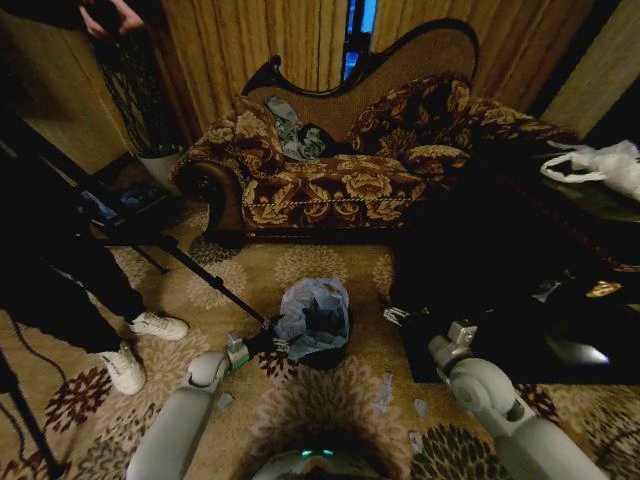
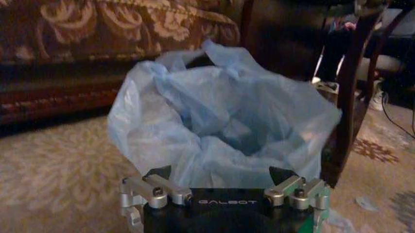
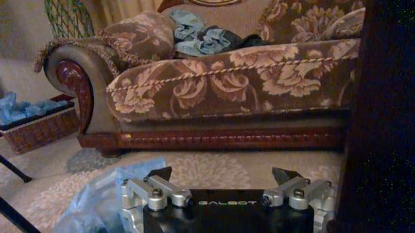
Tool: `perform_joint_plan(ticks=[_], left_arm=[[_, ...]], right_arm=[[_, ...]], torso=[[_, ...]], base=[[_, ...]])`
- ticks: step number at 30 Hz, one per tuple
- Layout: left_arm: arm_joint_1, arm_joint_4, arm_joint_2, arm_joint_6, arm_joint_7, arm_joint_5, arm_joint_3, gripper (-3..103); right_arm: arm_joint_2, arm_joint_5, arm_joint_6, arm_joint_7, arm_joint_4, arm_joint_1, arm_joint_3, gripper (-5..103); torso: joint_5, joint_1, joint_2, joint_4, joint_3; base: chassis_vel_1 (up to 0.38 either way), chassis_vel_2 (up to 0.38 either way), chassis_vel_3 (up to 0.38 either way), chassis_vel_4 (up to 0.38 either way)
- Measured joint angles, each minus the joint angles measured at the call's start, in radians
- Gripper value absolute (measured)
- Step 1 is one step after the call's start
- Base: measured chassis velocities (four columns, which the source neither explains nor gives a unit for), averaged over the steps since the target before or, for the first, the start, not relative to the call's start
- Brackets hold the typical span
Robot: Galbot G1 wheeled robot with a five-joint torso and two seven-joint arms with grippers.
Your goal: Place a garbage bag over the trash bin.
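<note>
**Bin lined with blue film, both grippers spread beside it**

A floral sofa (image 1: 340, 170) stands at the back of the patterned carpet (image 1: 330, 400), with a large black low table (image 1: 520, 300) on the robot's right carrying a white plastic bag (image 1: 600, 165). Before the sofa, on the carpet, stands the trash bin (image 1: 335, 350), a dark cylinder with the pale blue garbage bag (image 1: 315, 315) draped into and over it, its wrinkled film rising above the rim and open at the top. The left gripper (image 1: 268, 343) sits just beside the bag on the robot's left; in the left wrist view its fingers (image 2: 157, 174) stand apart, the film (image 2: 224, 126) directly ahead of them. The right gripper (image 3: 224, 175) is near the table edge, its fingers spread and holding nothing, a corner of blue film off to its side. A tripod leg (image 1: 205, 270) slants across the carpet toward the bin.
</note>
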Motion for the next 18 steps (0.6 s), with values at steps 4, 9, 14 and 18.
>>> perform_joint_plan(ticks=[4, 9, 14, 18], left_arm=[[-0.004, 0.016, -0.010, -0.003, 0.002, 0.007, 0.001, 100], [-0.016, 0.041, -0.024, -0.005, -0.017, 0.029, 0.003, 100], [-0.036, 0.086, -0.039, -0.016, -0.045, 0.043, 0.004, 100], [-0.048, 0.107, -0.052, -0.030, -0.056, 0.051, 0.004, 100]], right_arm=[[-0.010, 0.000, 0.003, -0.002, 0.000, 0.001, 0.000, 100], [-0.017, -0.002, 0.009, -0.007, 0.000, 0.002, 0.000, 100], [-0.016, -0.013, 0.018, -0.012, 0.003, -0.009, -0.001, 100], [-0.016, -0.016, 0.022, -0.015, 0.007, -0.011, -0.001, 100]], torso=[[0.0000, 0.000, 0.000, 0.0000, 0.000], [0.0001, 0.000, 0.000, 0.0000, 0.000], [0.0001, 0.000, 0.000, 0.0000, 0.000], [0.0001, 0.000, 0.000, -0.0001, 0.000]], base=[[0.000, 0.000, 0.000, 0.000], [0.000, 0.000, 0.000, 0.000], [0.000, 0.000, 0.000, 0.000], [0.000, 0.000, 0.000, 0.000]])
